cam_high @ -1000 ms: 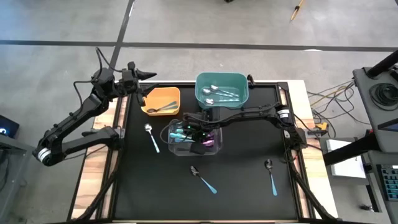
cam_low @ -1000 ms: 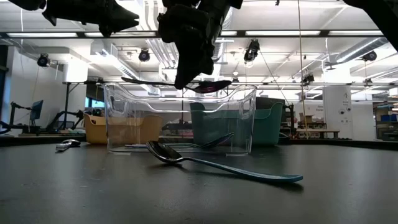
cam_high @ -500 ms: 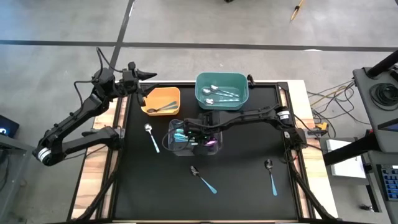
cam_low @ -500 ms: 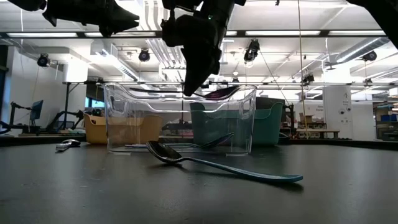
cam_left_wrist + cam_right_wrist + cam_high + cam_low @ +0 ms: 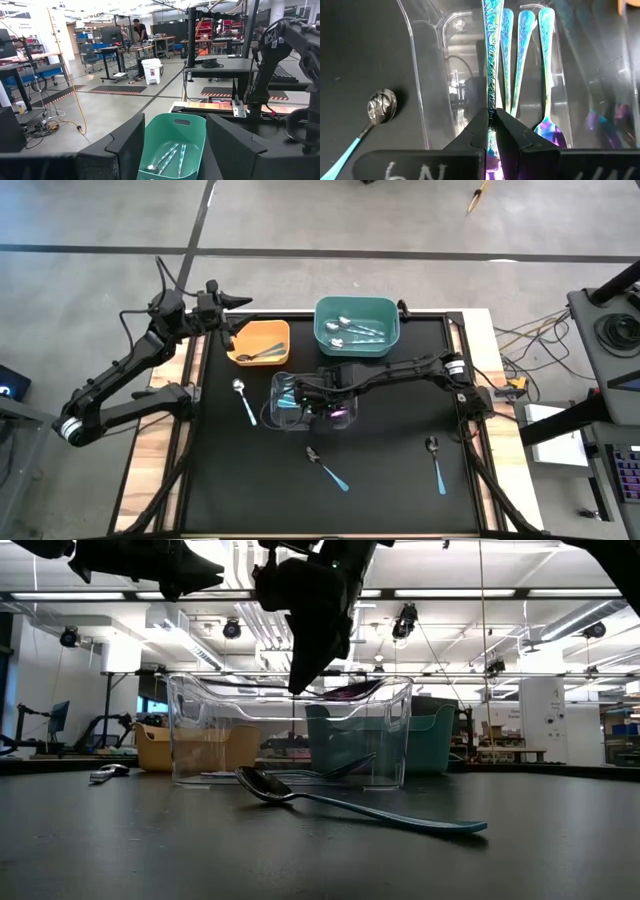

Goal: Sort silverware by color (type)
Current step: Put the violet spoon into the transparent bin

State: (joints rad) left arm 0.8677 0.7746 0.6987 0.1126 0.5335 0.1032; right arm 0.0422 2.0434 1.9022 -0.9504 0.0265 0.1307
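I have moved the right gripper [image 5: 490, 131], clamped on 1 iridescent spoon [image 5: 491, 65], further over the clear bin [image 5: 281, 412] mid-table; release follows. Left gripper [image 5: 236, 301] waits open.

Black table [image 5: 400, 480]: three bins, three loose spoons [image 5: 326, 465].

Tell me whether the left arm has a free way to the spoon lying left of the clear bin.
Probably yes. The left gripper waits open beyond the orange bin, and nothing lies over the spoon. The right gripper is busy over the clear bin.
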